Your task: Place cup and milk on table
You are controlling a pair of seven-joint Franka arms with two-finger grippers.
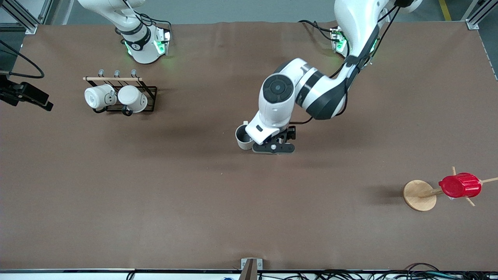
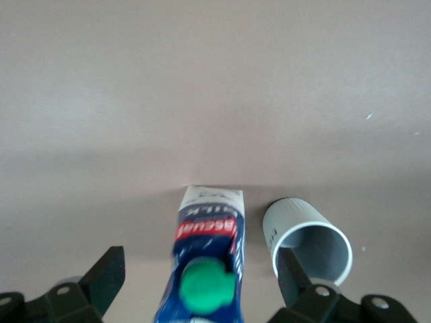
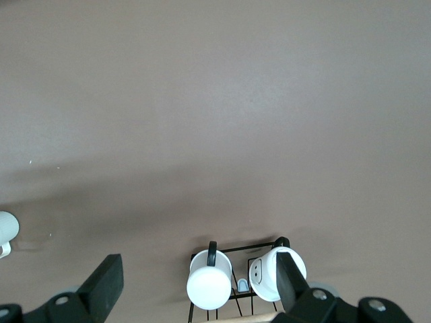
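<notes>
The left gripper (image 2: pixel 195 286) hovers low over the middle of the brown desk (image 1: pixel 155 202), its jaws spread wide above the upright milk carton (image 2: pixel 205 259) without touching it. The off-white cup (image 1: pixel 243 137) stands on the desk just beside the carton, toward the right arm's end. The right gripper (image 3: pixel 195 286) waits above the black mug rack (image 1: pixel 149 97) holding two white mugs (image 1: pixel 116 97), jaws apart.
</notes>
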